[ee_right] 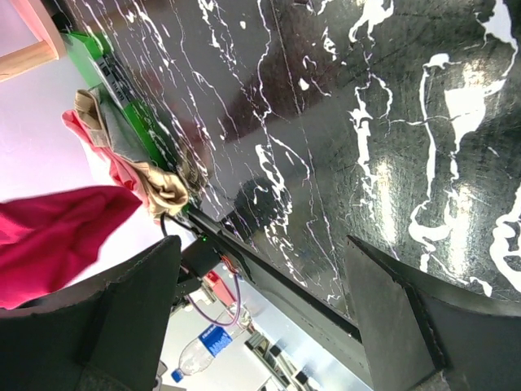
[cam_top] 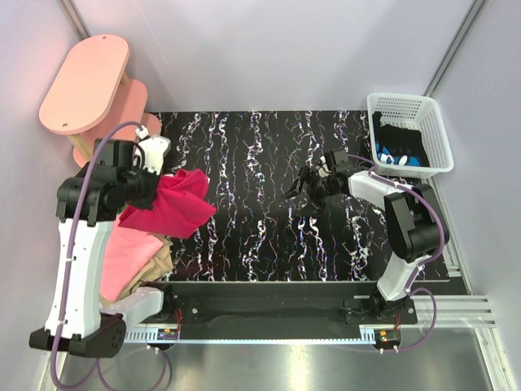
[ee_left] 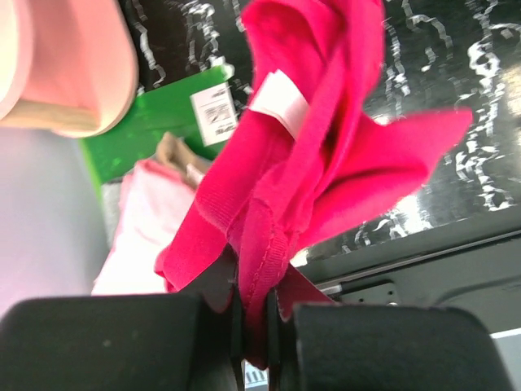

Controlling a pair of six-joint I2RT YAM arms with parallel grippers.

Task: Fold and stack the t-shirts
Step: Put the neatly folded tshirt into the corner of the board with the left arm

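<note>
A crimson-pink t-shirt (cam_top: 172, 204) hangs bunched at the table's left edge, pinched at its hem by my left gripper (cam_top: 146, 189). Up close, that gripper (ee_left: 259, 322) is shut on a fold of the crimson cloth (ee_left: 326, 155), whose white label (ee_left: 277, 98) shows. Below it lie a light pink t-shirt (cam_top: 126, 257) and a tan t-shirt (cam_top: 159, 265), heaped on the table's left side. My right gripper (cam_top: 299, 194) hovers open over the middle of the table, empty; its fingers (ee_right: 130, 309) stand wide apart over bare marble. The crimson shirt (ee_right: 57, 236) and tan shirt (ee_right: 159, 187) show at the left of that view.
The table (cam_top: 260, 187) is black marble with white veins. Pink oval wooden shelves (cam_top: 85, 81) stand at the back left. A white basket (cam_top: 435, 122) holding dark and blue items sits at the back right. A green panel (ee_left: 155, 122) lies beside the shirt heap.
</note>
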